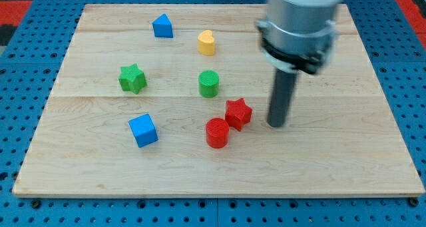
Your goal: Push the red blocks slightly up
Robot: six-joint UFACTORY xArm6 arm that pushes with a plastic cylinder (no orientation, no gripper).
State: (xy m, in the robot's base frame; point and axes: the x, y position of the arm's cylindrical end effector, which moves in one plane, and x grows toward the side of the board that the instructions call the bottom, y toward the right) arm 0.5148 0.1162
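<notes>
Right of the red star [238, 113], near but apart, stands my tip [277, 124], a bare rod with no jaws. Touching the star, it seems, the red cylinder [217, 132] sits lower-left on the wooden board [333, 167].

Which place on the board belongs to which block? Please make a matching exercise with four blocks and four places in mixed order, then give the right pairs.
Blocks:
1. red star
2. green star
3. yellow block
4. blue cube

Places:
A. near the view's top, above the green cylinder
B. just left of my tip
C. farthest to the view's left
D. left of the red cylinder, toward the view's bottom

Pairs: 1-B, 2-C, 3-A, 4-D
</notes>
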